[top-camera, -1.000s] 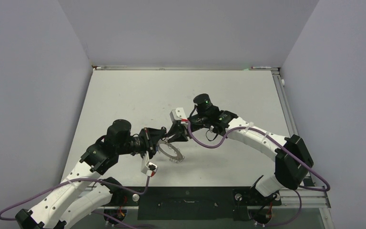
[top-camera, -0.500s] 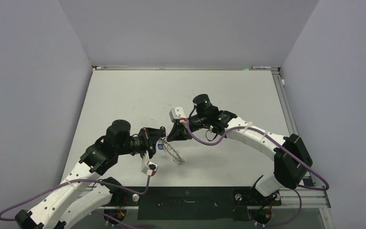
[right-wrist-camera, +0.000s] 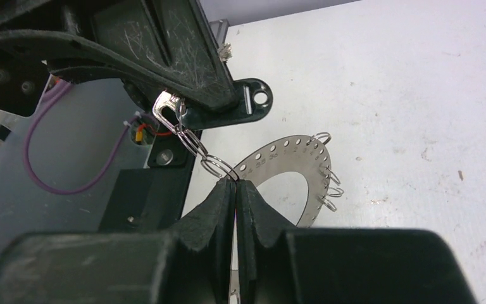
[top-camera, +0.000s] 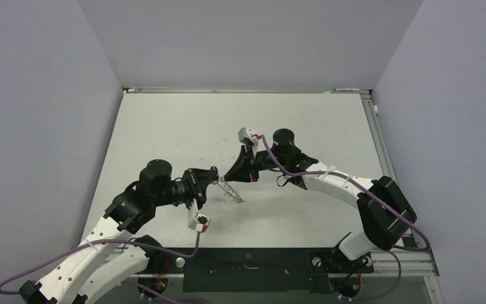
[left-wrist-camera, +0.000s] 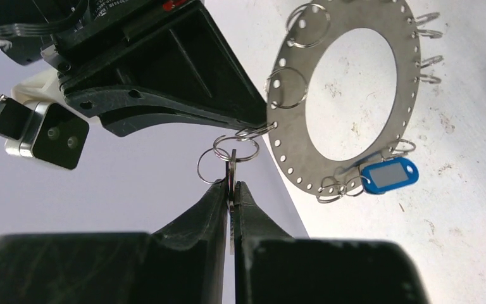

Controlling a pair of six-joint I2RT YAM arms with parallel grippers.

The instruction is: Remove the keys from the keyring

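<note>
The white counter (top-camera: 164,126) spreads under both arms, which reach in toward each other near its middle. The left claw (top-camera: 214,182) and the right claw (top-camera: 229,177) nearly meet tip to tip, with the keyring (top-camera: 231,190) slung between and just below them. It is tilted so that it shows almost edge-on from above; I cannot tell whether its low edge touches the counter.

From the left wrist, the left claw (left-wrist-camera: 231,188) has its fingers pressed nearly together on a thin black key (left-wrist-camera: 233,166) tag, seen edge-on and standing up out of the tips. A short chain of wire loops (left-wrist-camera: 237,150) runs from that tag to the rim of the keyring (left-wrist-camera: 411,95), a flat grey disc with a wide hole and small punched holes all round.

From the right wrist, the right claw (right-wrist-camera: 235,182) is closed too, its tips nipped at the keyring (right-wrist-camera: 278,155) rim, right where the last chain link (right-wrist-camera: 218,167) hooks in (rim or link, hard to separate).

More empty wire loops (left-wrist-camera: 289,87) hang along the rim, and a blue key (left-wrist-camera: 389,175) tag dangles at its lower edge.
</note>
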